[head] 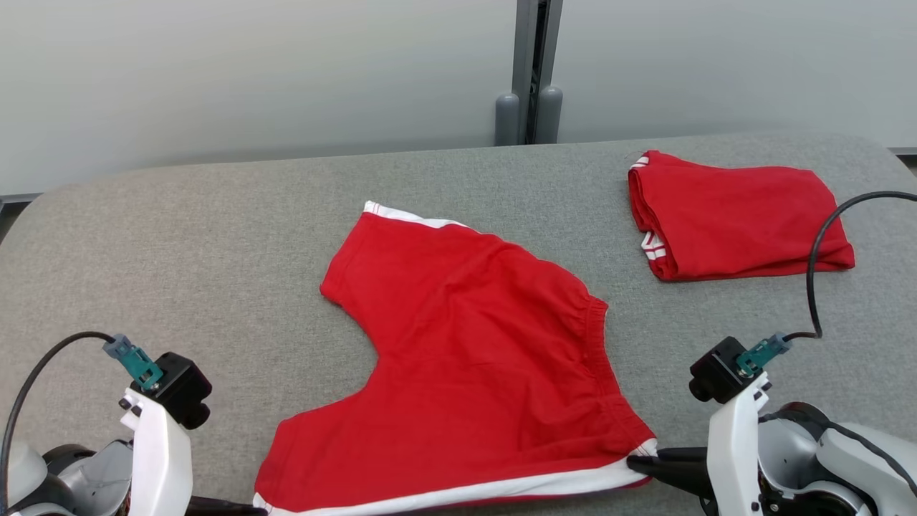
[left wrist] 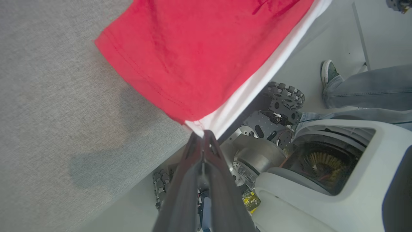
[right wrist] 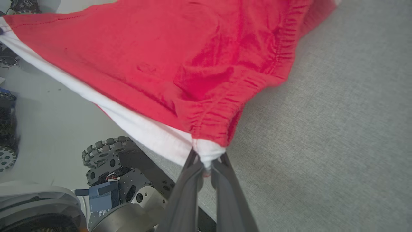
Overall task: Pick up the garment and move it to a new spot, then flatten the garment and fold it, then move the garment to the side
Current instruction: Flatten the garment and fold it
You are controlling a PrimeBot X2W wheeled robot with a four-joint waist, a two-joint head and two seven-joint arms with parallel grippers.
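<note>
Grey felt-like tabletop with pale wall panels behind it, that was the whole setup. The red cotton shorts with a white side stripe lay spread out in the middle of it. Their striped edge ran along the near rim of the table, pulled taut between the two pincers.

The left gripper was clamped tight on the leg-hem corner of the stripe. The right gripper was pinched on the waistband corner.

A second red garment, already folded into a neat rectangle, sat well apart at the far right.

My read: the pick-and-relocate part looked done and flattening was nearly there, with just some wrinkles by the elastic waistband. Folding and shifting it aside were yet to come.
</note>
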